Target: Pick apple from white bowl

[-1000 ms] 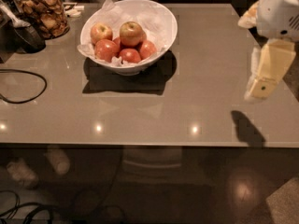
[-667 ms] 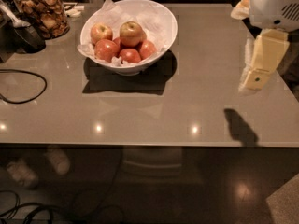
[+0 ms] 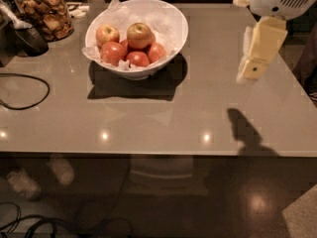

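The white bowl (image 3: 168,17) stands at the back left of the grey table, lined with crinkled white paper. The golden-yellow, red-blushed apple (image 3: 139,35) sits on top of the pile in its middle. A smaller yellow-red apple (image 3: 107,34) lies to its left and deep red apples (image 3: 113,52) lie in front. My gripper (image 3: 247,73) hangs above the right side of the table, well right of the bowl and apart from it, with nothing seen in it.
A glass jar of brown snacks (image 3: 44,14) stands at the back left corner. A dark scoop-like object (image 3: 27,36) lies beside it. A black cable (image 3: 25,90) loops on the table's left. The table's front edge runs across the lower middle.
My gripper has moved left and toward the back of the table, closer to the bowl. The bowl and apples have not moved.
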### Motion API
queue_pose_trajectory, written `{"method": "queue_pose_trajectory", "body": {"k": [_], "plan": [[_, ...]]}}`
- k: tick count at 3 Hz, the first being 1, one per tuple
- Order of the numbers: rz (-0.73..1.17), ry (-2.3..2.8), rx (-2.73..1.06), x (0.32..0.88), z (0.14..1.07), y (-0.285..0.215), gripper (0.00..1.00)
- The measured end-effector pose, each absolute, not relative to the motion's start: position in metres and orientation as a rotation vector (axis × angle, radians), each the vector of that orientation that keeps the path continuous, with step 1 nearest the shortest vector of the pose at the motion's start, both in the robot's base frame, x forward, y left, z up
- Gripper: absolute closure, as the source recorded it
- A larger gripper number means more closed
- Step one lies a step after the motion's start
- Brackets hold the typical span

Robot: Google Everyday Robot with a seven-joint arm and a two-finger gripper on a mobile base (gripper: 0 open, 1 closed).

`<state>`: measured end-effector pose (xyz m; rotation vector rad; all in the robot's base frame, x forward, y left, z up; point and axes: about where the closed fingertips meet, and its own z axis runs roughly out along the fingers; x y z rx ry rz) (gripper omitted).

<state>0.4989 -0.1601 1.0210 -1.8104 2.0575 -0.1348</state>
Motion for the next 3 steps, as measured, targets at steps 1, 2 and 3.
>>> {"method": "queue_pose_trajectory", "body": {"k": [1,2,3], "plan": [[-0.142,2.021,-1.819,0.526,1.033,-0.139,0.0],[-0.152,1.986,-1.865,0.557,1.045,-0.116,0.0],[-0.158,1.95,-1.851,0.563,1.054,-0.107,0.0]]}}
